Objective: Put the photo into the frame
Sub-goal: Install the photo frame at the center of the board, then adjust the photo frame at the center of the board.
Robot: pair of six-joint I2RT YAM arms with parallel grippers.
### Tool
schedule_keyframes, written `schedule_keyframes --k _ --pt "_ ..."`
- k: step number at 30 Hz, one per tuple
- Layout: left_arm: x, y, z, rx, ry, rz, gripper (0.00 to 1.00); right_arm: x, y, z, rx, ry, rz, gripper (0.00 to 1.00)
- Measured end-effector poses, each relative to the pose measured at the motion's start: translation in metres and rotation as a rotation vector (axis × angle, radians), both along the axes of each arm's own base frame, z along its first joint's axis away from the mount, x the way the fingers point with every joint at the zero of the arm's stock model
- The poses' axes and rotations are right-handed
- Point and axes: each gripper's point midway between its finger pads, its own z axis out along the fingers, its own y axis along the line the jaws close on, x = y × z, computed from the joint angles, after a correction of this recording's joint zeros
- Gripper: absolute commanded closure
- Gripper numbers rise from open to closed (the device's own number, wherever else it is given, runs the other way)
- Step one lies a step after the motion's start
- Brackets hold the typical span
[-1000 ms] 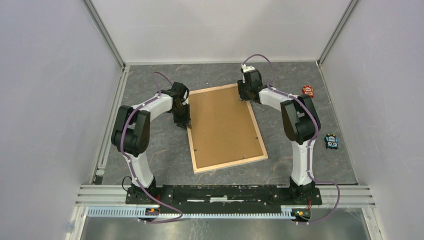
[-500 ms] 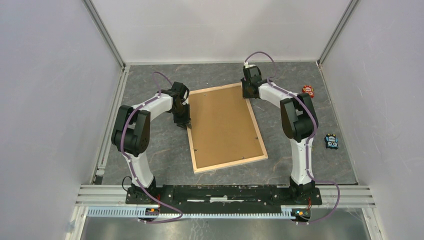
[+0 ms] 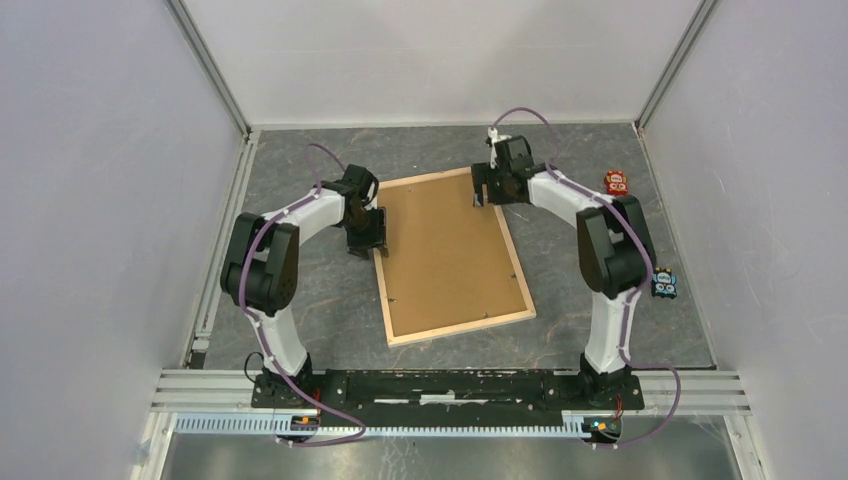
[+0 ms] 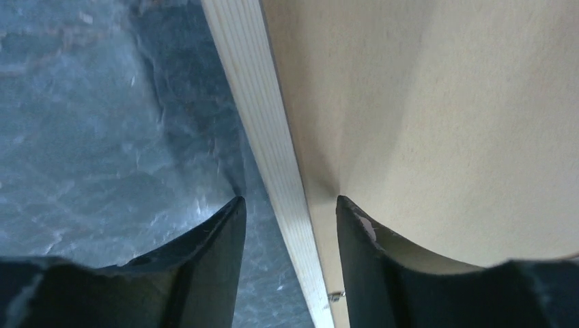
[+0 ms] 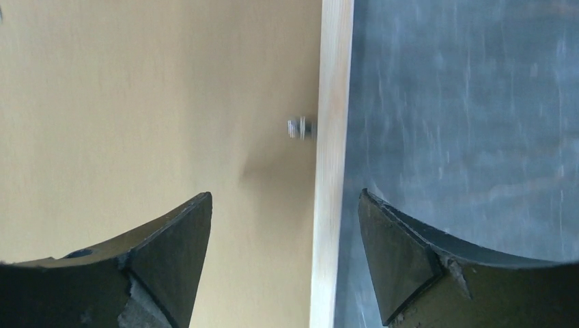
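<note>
The frame [image 3: 460,327] of pale wood lies flat on the dark table, filled by the brown backing board [image 3: 445,250]. The photo is hidden from every view. My left gripper [image 3: 372,243] stands at the frame's left rail. In the left wrist view the left gripper [image 4: 287,199] is open, straddling the rail [image 4: 252,82], one finger over the table and one over the board [image 4: 423,102]. My right gripper [image 3: 482,195] is at the far right corner. In the right wrist view the right gripper [image 5: 285,193] is wide open astride the right rail [image 5: 334,102], holding nothing.
A small metal tab [image 5: 298,128] sticks out of the right rail over the board; another tab [image 4: 334,296] shows by the left rail. A red toy [image 3: 616,182] and a blue toy [image 3: 663,283] lie at the right. Enclosure walls ring the table.
The right gripper has opened wide and its arm has swung outward to the right. The left gripper has opened partway on the left rail. The frame has stayed in place.
</note>
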Motion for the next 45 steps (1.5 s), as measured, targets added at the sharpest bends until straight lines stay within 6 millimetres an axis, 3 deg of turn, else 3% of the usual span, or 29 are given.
schedule_keyframes --k 5,8,11,14,17,22,29,34,36,39,42,45 --pt "-0.019 0.004 0.022 0.035 -0.067 -0.013 0.32 -0.074 -0.02 0.004 0.023 0.038 0.056 0.16" --pt "-0.037 -0.002 0.041 0.019 -0.125 -0.021 0.36 -0.111 -0.033 -0.007 0.011 0.064 0.069 0.19" --pt "-0.061 -0.007 0.045 -0.004 -0.139 -0.012 0.35 -0.143 -0.042 -0.024 0.006 0.104 0.082 0.2" --pt "-0.075 -0.009 0.032 -0.018 -0.102 0.004 0.31 -0.156 -0.043 -0.029 0.023 0.09 0.097 0.2" --pt "-0.075 -0.009 0.019 -0.019 -0.081 0.031 0.28 -0.162 -0.041 -0.029 0.051 0.063 0.113 0.2" --pt "-0.054 -0.015 -0.002 -0.035 -0.045 0.072 0.28 -0.176 -0.036 -0.027 0.122 0.018 0.128 0.21" --pt "-0.003 -0.035 0.002 -0.108 -0.023 0.097 0.29 -0.206 -0.033 -0.024 0.204 -0.027 0.098 0.21" --pt "0.059 -0.044 0.007 -0.108 -0.066 0.101 0.27 -0.23 -0.017 -0.023 0.241 -0.039 0.075 0.21" --pt "0.088 -0.043 0.009 -0.084 -0.113 0.09 0.25 -0.242 -0.001 -0.021 0.279 -0.031 0.096 0.21" --pt "0.115 -0.041 0.016 -0.036 -0.166 0.081 0.23 -0.261 0.025 -0.02 0.33 0.001 0.163 0.2" --pt "0.114 -0.033 0.027 0.027 -0.179 0.086 0.23 -0.27 0.036 -0.019 0.34 0.022 0.204 0.16" --pt "0.091 -0.019 0.048 0.102 -0.191 0.091 0.24 -0.263 0.033 -0.012 0.286 0.0 0.212 0.1"
